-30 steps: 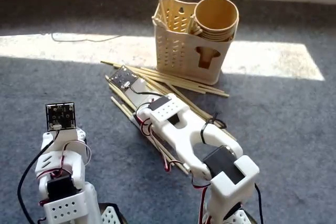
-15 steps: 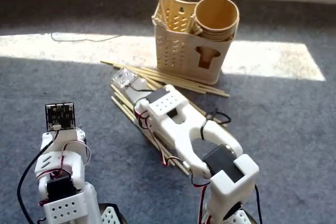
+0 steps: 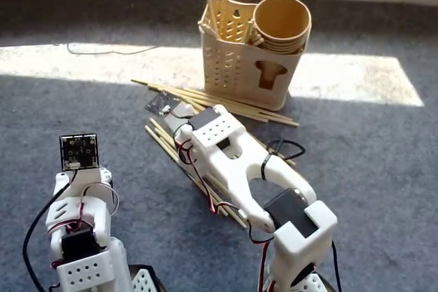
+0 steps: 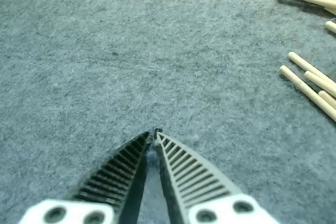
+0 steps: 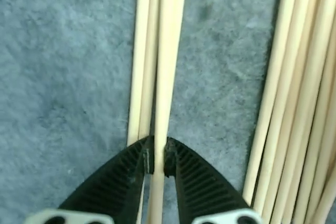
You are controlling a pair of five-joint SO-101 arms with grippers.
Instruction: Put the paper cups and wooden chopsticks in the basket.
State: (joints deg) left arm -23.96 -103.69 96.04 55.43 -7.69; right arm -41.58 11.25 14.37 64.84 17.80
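Partly done: paper cups [image 3: 282, 22] sit stacked in the basket [image 3: 229, 73], a few sticks upright beside them. Most wooden chopsticks [image 3: 226, 104] lie on the carpet [image 3: 369, 169]. Right gripper [image 5: 156, 157] pinches one chopstick [image 5: 164, 93]. Left gripper [image 4: 155, 136] is closed and empty.

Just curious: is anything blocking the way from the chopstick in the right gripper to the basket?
Nothing visible blocks it. Other chopsticks lie flat on the carpet before the basket, and paper cups fill one side of it.
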